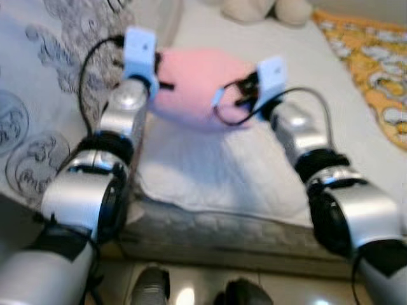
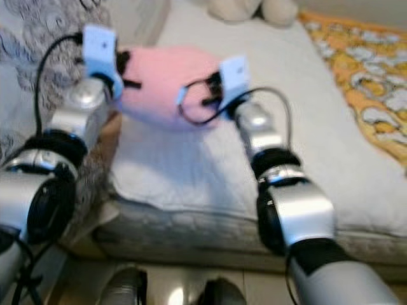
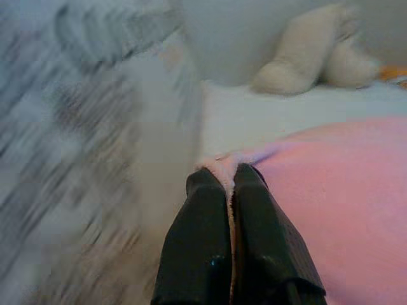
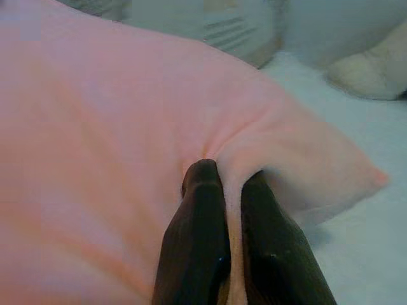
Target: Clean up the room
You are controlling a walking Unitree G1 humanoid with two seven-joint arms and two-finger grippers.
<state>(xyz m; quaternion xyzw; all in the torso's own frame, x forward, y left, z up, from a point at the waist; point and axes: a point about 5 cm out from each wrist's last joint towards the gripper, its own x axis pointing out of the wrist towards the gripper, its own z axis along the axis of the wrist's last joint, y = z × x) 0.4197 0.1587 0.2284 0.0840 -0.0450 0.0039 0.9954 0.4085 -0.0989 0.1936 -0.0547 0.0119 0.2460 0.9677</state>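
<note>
A pink pillow [image 1: 197, 86] was held above the white bedding [image 1: 222, 171], gripped at opposite ends by both arms. The left gripper [image 3: 230, 184] was closed on a thin pinch of the pillow's edge seam; the right gripper [image 4: 226, 178] was clamped on a fold of fabric near a corner of the pillow. In both wrist views only a narrow ridge of cloth was seen between the fingers, with no filling caught.

A cream plush toy [image 1: 267, 9] was noted at the far end of the bed, an orange patterned blanket [image 1: 375, 70] along the right side and a grey patterned cover [image 1: 38, 95] on the left.

Risks judged from this state:
- Either pinch was taken to be shallow; the fabric could be pulled out if the arms were spread apart or the pillow's weight swung.
- If one end were lost, the pillow would be left hanging from a single gripper and could be dropped off the bed edge to the floor.
- Strong motion blur was recorded in the left wrist view, so fast movement was considered the likeliest cause of slippage.
</note>
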